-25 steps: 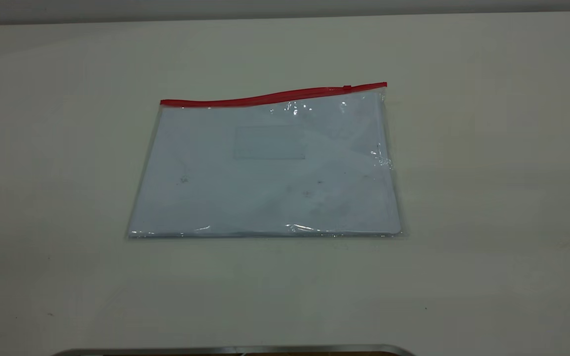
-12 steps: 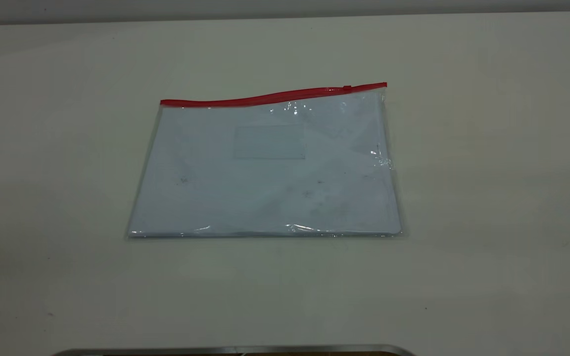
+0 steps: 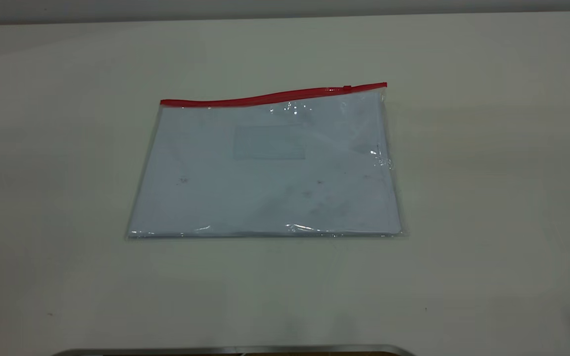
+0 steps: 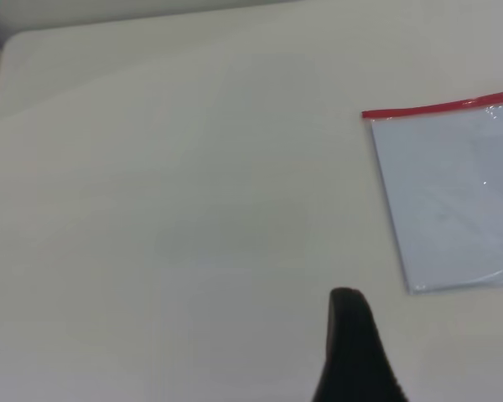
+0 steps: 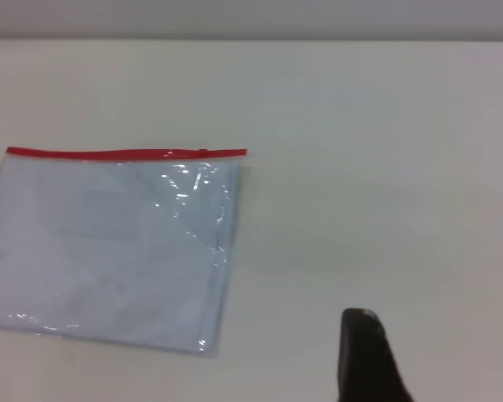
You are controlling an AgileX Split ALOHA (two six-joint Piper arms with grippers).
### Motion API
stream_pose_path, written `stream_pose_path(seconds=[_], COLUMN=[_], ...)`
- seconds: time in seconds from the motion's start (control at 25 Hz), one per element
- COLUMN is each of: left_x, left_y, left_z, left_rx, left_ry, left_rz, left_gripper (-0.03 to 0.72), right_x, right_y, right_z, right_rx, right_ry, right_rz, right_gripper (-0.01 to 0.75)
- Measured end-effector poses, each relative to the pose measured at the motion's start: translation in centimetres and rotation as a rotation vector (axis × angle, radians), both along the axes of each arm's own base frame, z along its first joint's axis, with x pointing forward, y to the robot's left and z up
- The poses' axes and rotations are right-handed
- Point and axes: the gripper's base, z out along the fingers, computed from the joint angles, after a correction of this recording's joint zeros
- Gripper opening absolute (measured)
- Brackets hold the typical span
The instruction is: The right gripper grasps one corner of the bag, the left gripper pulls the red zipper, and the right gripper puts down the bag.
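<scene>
The bag (image 3: 265, 173), a flat clear pouch with white paper inside, lies flat in the middle of the table. The red zipper (image 3: 265, 97) runs along its far long edge, with the slider tab (image 3: 347, 88) near the right-hand corner (image 3: 383, 89). Neither gripper shows in the exterior view. In the left wrist view one black finger (image 4: 352, 352) of the left gripper (image 4: 432, 306) shows, well short of the bag (image 4: 461, 193). In the right wrist view the right gripper (image 5: 440, 335) is open and empty, apart from the bag (image 5: 109, 243) and its red-strip corner (image 5: 239, 159).
The pale table (image 3: 488, 198) spreads wide on all sides of the bag. Its far edge meets a wall at the back. A dark metal-rimmed edge (image 3: 235, 351) sits at the near side of the exterior view.
</scene>
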Motion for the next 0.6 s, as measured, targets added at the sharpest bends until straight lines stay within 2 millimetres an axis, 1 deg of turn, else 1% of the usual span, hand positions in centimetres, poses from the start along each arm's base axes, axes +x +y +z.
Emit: stream_pose_path(seconds=[0.12,0.16,0.28,0.32,0.4,0.48,0.6], left_x=[3.7,4.8,8.6,9.7,12.1,14.1,16.7], left_y=[-0.3,-0.3,-0.7,-0.8,-1.1,-1.4,-1.7], left_z=[0.4,0.6,0.4,0.4,-0.1,-0.6,-1.7], left_rx=[-0.007,-0.008,-0.026,-0.037,-0.049,-0.043,-0.037], left_ry=[0.054,0.068,0.137,0.151,0.185,0.203,0.240], left_rz=[0.000,0.000,-0.002,-0.003,-0.013,-0.034,-0.070], left_gripper=[0.548,0.548,0.548,0.548,0.548,0.547,0.548], right_x=[3.8,4.8,7.8,8.8,10.7,12.4,15.3], right_y=[0.5,0.7,1.4,1.6,2.0,2.3,2.6], right_z=[-1.1,-1.4,-3.3,-4.2,-6.0,-7.6,-9.7], right_rx=[0.056,0.049,0.101,0.117,0.153,0.181,0.203], right_ry=[0.072,0.082,0.155,0.191,0.241,0.251,0.258], right_rz=[0.032,0.057,0.119,0.139,0.175,0.195,0.208], right_gripper=[0.506,0.511,0.513,0.515,0.516,0.516,0.516])
